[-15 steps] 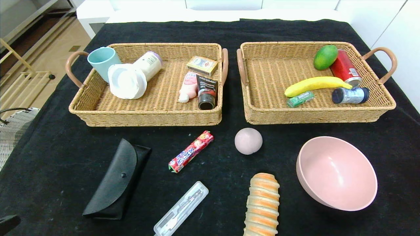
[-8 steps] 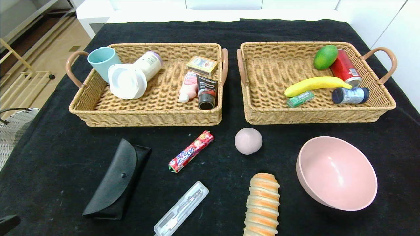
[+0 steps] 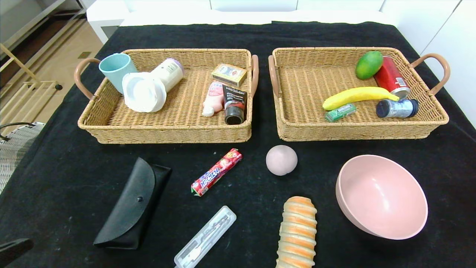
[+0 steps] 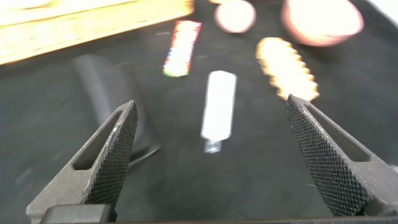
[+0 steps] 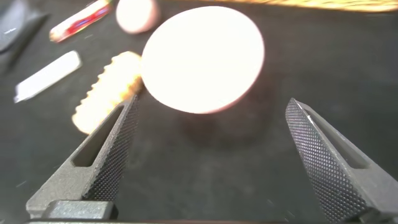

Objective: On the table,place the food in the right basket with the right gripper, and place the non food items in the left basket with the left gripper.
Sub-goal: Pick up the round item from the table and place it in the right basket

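On the black table (image 3: 67,171) lie a black glasses case (image 3: 134,204), a red candy stick pack (image 3: 216,172), a pale pink peach (image 3: 281,160), a clear cutlery box (image 3: 205,238), a striped bread loaf (image 3: 297,232) and a large pink bowl (image 3: 381,196). The left basket (image 3: 167,132) and right basket (image 3: 357,130) stand behind them. My left gripper (image 4: 211,149) is open and empty, raised above the near left corner (image 3: 15,248), facing the cutlery box (image 4: 219,104). My right gripper (image 5: 211,155) is open and empty, near the bowl (image 5: 202,59).
The left basket holds a light blue cup (image 3: 114,69), a white container (image 3: 144,91), tubes and a small box. The right basket holds a green mango (image 3: 369,64), a yellow banana (image 3: 359,96), a red can (image 3: 391,80) and a dark jar (image 3: 397,108).
The left gripper has edged a little farther into the head view at the bottom left corner. Nothing on the table has moved.
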Action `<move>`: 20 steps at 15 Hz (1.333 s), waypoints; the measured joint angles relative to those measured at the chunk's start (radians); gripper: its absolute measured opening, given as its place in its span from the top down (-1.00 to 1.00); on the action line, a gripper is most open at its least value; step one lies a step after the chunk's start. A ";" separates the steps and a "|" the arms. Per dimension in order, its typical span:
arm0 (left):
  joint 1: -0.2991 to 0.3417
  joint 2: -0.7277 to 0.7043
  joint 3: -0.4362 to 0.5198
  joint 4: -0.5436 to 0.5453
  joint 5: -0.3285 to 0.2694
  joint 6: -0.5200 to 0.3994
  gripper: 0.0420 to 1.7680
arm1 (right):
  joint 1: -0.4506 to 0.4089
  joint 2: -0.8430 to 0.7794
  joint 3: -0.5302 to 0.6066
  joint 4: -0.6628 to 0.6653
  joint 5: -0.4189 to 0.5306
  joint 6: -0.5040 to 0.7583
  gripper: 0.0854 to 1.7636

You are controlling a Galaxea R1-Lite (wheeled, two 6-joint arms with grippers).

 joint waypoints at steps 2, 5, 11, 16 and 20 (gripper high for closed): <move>-0.094 0.112 -0.058 -0.003 -0.002 0.005 -0.94 | 0.124 0.099 -0.051 -0.001 -0.039 0.002 -0.94; -0.216 0.292 -0.131 -0.050 -0.002 0.006 -0.94 | 0.322 0.251 -0.123 -0.045 -0.193 0.009 -0.94; -0.339 0.571 -0.270 -0.201 0.005 0.000 -0.94 | 0.453 0.480 -0.200 -0.183 -0.263 0.014 -0.94; -0.325 0.609 -0.279 -0.204 0.014 0.000 -0.94 | 0.473 0.513 -0.212 -0.175 -0.261 0.015 -0.94; -0.322 0.607 -0.276 -0.198 0.014 -0.001 -0.94 | 0.476 0.522 -0.238 -0.122 -0.283 0.015 -0.94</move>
